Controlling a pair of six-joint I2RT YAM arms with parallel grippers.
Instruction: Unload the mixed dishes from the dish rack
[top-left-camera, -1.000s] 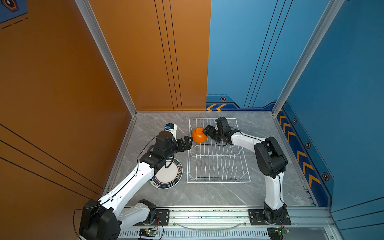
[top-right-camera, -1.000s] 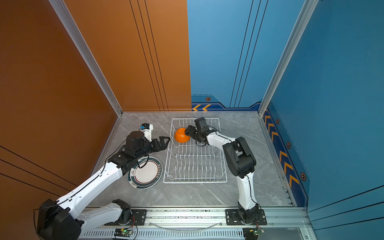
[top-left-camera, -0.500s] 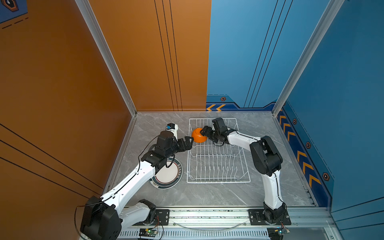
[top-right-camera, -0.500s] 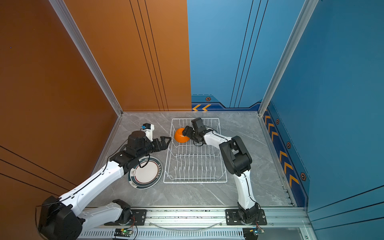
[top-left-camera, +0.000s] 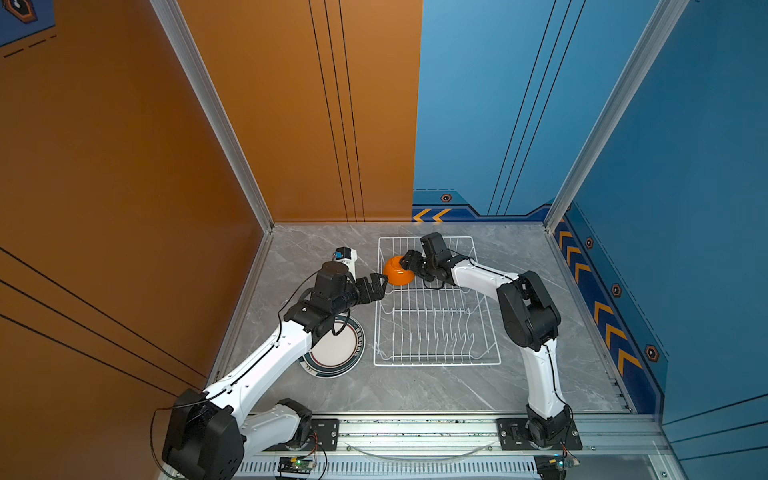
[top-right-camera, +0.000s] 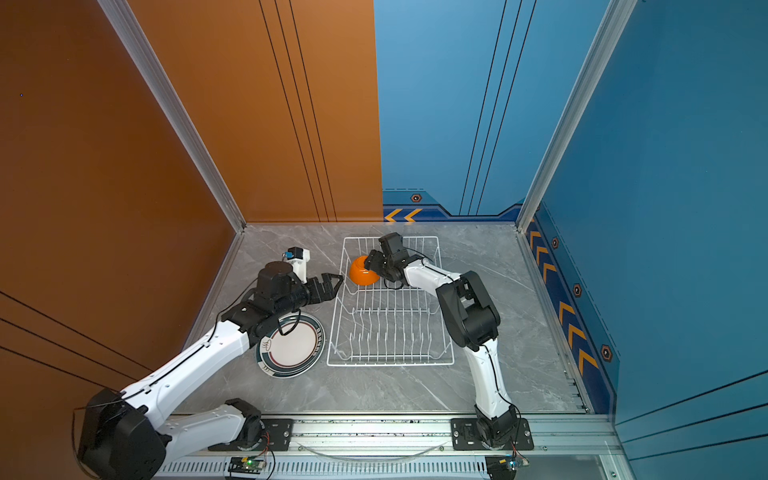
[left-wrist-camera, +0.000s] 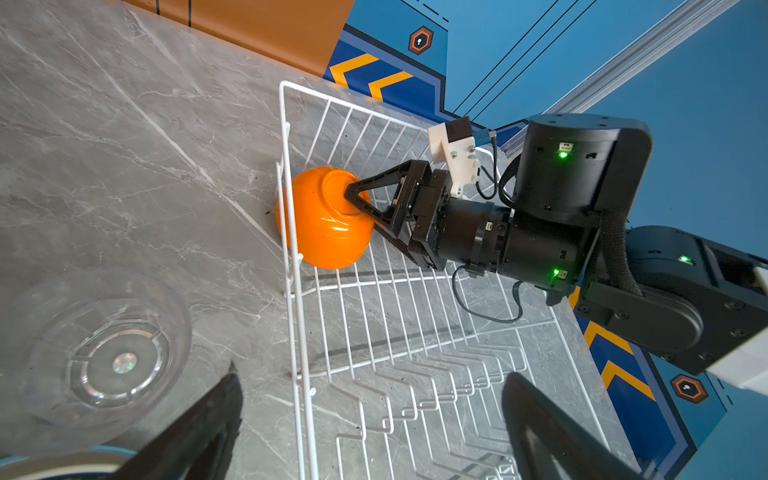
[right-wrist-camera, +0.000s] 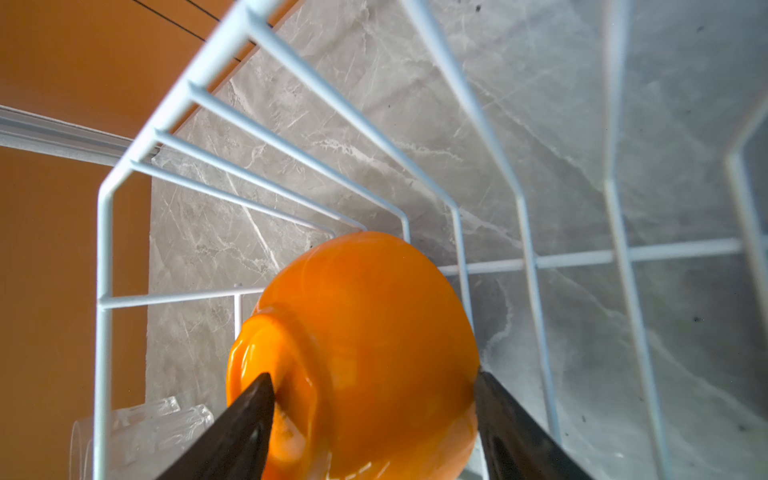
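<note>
Entry: orange bowl (top-left-camera: 397, 271) is in the far left corner of the dish rack (top-left-camera: 436, 365), turned bottom-up and tilted, leaning on the left wall wires.

Right tool (right-wrist-camera: 372, 376): I see it closing on the bowl. In the right wrist view, one finger sits on the foot ring and the other against the bowl's outer side. The left wrist view shows a fingertip (left-wrist-camera: 353, 192) pressed onto the base.

Left tool (left-wrist-camera: 370, 370): released, with the jaws spread wide. In both top views it hangs just outside the rack's left wall, near the bowl but not touching it.

Other dishes:
- One white plate (top-right-camera: 291, 349) with a dark striped rim lies flat on the desk (top-left-camera: 415, 395), just left of the rack and partly under my left arm.
- One clear glass cup (left-wrist-camera: 104, 353) stands on the desk outside the rack's left wall, near the left tool. I cannot make it out in the top views.
</note>
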